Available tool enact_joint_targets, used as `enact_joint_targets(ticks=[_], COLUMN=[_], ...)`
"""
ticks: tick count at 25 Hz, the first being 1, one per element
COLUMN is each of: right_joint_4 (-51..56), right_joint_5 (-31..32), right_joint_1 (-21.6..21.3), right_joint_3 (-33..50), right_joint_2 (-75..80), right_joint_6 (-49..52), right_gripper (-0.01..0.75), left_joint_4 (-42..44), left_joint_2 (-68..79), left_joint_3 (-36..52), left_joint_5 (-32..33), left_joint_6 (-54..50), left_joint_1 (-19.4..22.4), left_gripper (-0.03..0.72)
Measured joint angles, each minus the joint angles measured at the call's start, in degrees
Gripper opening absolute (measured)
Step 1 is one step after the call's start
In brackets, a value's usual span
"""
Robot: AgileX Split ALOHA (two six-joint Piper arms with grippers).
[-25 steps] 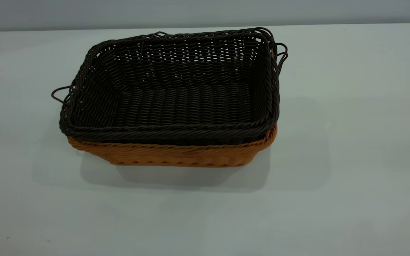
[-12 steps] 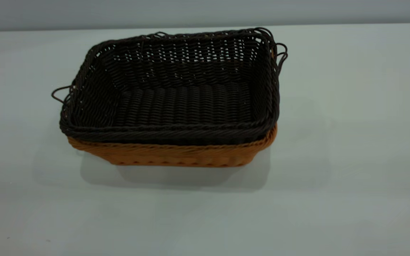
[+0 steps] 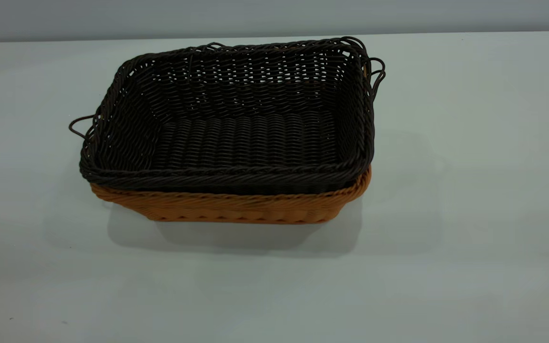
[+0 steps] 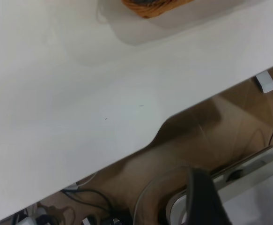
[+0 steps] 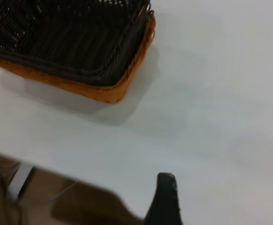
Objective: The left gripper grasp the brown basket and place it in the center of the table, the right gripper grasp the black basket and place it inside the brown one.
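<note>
The black basket (image 3: 246, 138) sits nested inside the brown basket (image 3: 236, 209) in the middle of the white table (image 3: 470, 190). Only the brown basket's front wall and rim show below the dark rim. Neither gripper shows in the exterior view. In the left wrist view, part of the left gripper (image 4: 202, 197) hangs beyond the table's edge, far from a corner of the brown basket (image 4: 155, 7). In the right wrist view, part of the right gripper (image 5: 166, 197) is above the table near its edge, apart from the stacked black basket (image 5: 66, 37) and brown basket (image 5: 108, 91). Neither holds anything.
The table edge (image 4: 141, 145) runs across the left wrist view, with brown floor, cables (image 4: 99, 206) and a pale base below it. The table edge (image 5: 56, 171) also shows in the right wrist view. A grey wall stands behind the table.
</note>
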Motion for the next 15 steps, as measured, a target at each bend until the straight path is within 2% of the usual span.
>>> enact_joint_targets(ticks=[3,6,12,15], right_joint_4=[0.00,-0.18,-0.17,-0.17], right_joint_5=[0.00,0.23,0.31,0.31], right_joint_1=[-7.17,-12.35,-13.34,-13.34], right_joint_3=[0.00,0.00,0.00,0.00], right_joint_2=[-3.28,-5.83,-5.84,-5.84], right_joint_6=[0.00,0.00,0.00,0.00], right_gripper=[0.556,0.556,0.556,0.556], left_joint_4=[-0.04,-0.25,-0.25,-0.25], left_joint_2=[-0.47,-0.53,-5.47,-11.42], left_joint_3=[0.00,0.00,0.00,0.00], left_joint_5=[0.05,0.24,0.29,0.49], left_joint_6=[0.00,0.00,-0.02,-0.02], left_joint_1=[0.08,3.43,14.49,18.12], left_gripper=[0.379,0.379,0.379,0.379])
